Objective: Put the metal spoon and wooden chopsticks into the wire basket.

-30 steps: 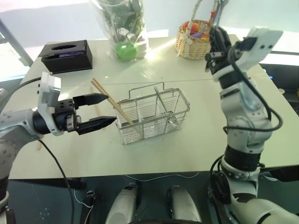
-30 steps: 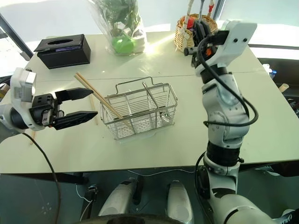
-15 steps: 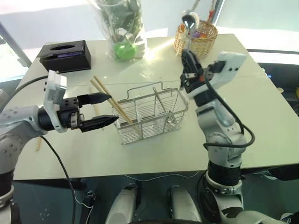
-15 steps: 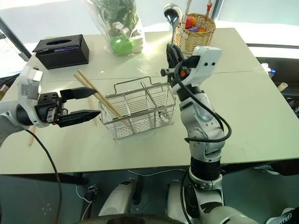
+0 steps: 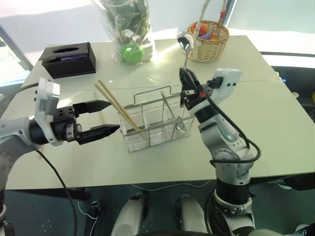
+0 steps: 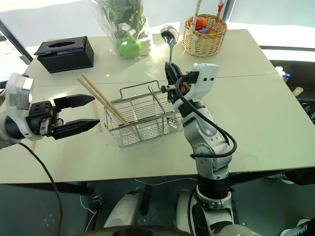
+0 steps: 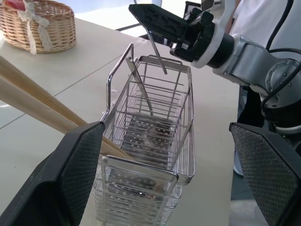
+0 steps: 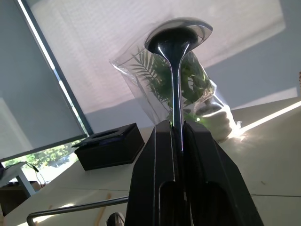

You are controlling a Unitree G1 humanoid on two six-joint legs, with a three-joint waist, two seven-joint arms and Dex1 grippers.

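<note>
The wire basket [image 5: 157,120] stands mid-table. Two wooden chopsticks [image 5: 114,104] lean in its left end, sticking out up and to the left. Another chopstick [image 6: 101,127] lies flat on the table to the left of the basket. My left gripper [image 5: 113,116] hovers open just left of the basket, level, its fingertips just short of the leaning chopsticks without touching them. My right gripper [image 5: 186,91] is shut on the handle of the metal spoon [image 5: 184,41], bowl up, above the basket's right end. The handle's lower end [image 7: 159,55] points down at the rim there.
A round wicker basket [image 5: 209,39] with colourful items stands at the back right. A wrapped green plant [image 5: 130,29] is at the back centre and a black tissue box [image 5: 69,58] at the back left. The table's front edge runs close below the wire basket.
My right gripper has come down and to the left with the spoon, from beside the wicker basket to over the wire basket's right end. The left gripper has stayed open and nearly still.
</note>
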